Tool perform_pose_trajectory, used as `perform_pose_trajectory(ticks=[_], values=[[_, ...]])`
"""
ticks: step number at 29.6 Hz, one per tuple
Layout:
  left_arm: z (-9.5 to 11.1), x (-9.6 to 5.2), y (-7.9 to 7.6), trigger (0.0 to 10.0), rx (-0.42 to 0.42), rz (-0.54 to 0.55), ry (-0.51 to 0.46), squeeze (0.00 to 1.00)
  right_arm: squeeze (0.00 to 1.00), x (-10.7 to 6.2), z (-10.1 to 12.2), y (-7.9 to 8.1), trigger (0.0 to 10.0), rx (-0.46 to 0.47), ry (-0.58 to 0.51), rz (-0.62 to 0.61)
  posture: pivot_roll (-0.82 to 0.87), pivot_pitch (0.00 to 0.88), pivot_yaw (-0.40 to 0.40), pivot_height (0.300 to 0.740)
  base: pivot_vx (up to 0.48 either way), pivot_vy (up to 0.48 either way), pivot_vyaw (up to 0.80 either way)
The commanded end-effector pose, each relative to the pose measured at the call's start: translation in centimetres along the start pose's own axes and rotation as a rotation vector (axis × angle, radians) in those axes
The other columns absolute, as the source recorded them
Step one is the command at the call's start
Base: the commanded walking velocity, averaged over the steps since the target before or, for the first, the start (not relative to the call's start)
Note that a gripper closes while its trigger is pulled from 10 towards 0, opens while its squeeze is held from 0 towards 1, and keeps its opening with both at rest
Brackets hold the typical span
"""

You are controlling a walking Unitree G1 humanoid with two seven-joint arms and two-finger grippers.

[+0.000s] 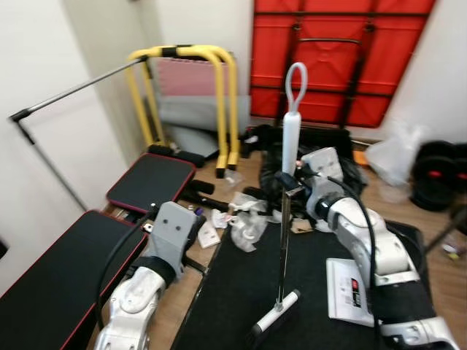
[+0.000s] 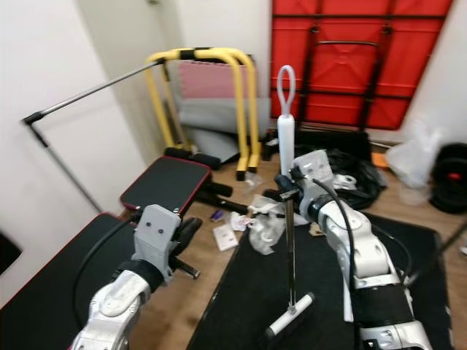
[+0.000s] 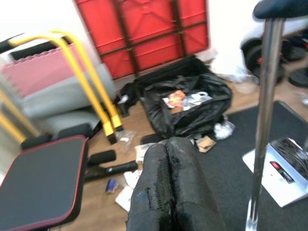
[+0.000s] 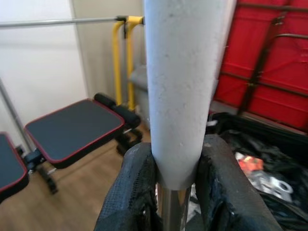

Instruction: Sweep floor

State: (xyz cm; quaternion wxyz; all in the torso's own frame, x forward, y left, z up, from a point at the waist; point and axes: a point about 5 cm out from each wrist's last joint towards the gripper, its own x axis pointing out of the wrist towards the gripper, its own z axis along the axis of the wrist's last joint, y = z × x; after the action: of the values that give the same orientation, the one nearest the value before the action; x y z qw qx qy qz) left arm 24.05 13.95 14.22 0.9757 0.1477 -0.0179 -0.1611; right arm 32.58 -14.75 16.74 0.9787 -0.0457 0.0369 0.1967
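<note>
We see a light wooden floor (image 1: 186,299) partly covered by a dark rectangular mat (image 1: 241,284), on which the broom's head (image 1: 276,319) and a flat white device (image 1: 349,290) rest. Crumpled white paper scraps (image 1: 244,219) lie scattered near the mat's far edge, with a black plastic bag (image 3: 185,103) behind them.

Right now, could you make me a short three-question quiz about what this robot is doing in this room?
1. True or false: the right gripper is clamped on the broom handle.
2. Where does the crumpled paper litter lie? A on the black mat; B on the wood floor at the mat's far edge; C on the weight bench.
3. Fill in: the left gripper holds ____.

Key: 1 true. 2 B. 3 nothing.
</note>
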Motion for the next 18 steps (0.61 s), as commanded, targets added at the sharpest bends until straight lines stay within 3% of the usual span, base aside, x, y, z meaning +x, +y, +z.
perform_pose_trajectory(ticks=[1,3,18], values=[[-0.4,0.0,0.9,10.0,0.021,0.157,0.016,0.00,0.00,0.0,1.3,-0.2,10.0,-0.026,-0.060,-0.006,-0.10,0.000,-0.040,0.740,0.000,0.000,-0.80],[-0.4,0.1,1.1,10.0,0.025,0.169,0.009,0.00,0.00,0.1,1.4,0.0,10.0,-0.019,-0.064,0.001,-0.10,0.000,-0.039,0.740,0.000,0.000,-0.80],[-0.6,0.9,2.0,10.0,0.098,0.159,-0.001,0.00,0.00,1.5,3.2,1.5,10.0,0.024,-0.108,0.076,-0.11,0.000,-0.030,0.740,0.000,0.000,0.00]])
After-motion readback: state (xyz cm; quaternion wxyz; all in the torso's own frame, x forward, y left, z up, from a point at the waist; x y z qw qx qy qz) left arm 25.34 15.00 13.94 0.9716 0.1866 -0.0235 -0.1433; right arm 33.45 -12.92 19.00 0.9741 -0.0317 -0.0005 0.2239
